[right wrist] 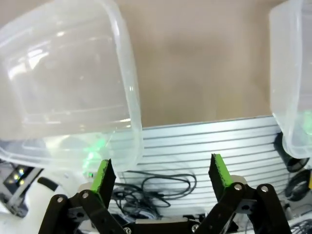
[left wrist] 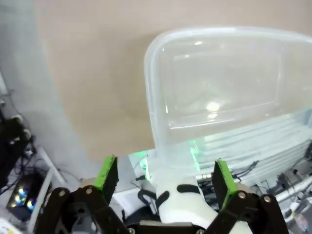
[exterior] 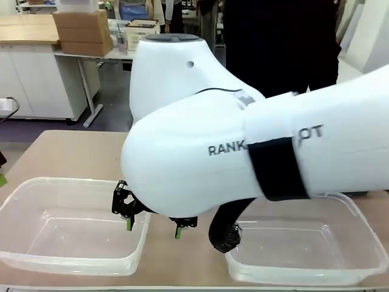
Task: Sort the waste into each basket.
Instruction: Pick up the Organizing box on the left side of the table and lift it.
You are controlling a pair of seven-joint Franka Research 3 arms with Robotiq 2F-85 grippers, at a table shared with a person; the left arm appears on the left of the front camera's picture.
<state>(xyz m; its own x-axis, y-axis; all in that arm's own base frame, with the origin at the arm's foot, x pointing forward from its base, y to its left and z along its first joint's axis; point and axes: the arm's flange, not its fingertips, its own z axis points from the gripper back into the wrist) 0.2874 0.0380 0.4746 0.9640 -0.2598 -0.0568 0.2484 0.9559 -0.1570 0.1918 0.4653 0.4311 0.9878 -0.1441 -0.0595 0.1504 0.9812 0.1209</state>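
Baskets catch the eye first: two clear plastic tubs stand at the near edge of the tabletop, the left tub and the right tub, with a gap between them. Both are bare inside, so no waste is sorted yet. The right claw hangs low over this gap, just beside the corner of the left tub, with its jaws spread wide and holding nothing. Its arm reaches across the middle from the right side. I judge it is placed there because both tubs are close from this spot. The left claw is also wide open and empty, above the near table edge, facing one tub. Farther off, a person in dark clothes stands at the far side, probably to hand the waste over.
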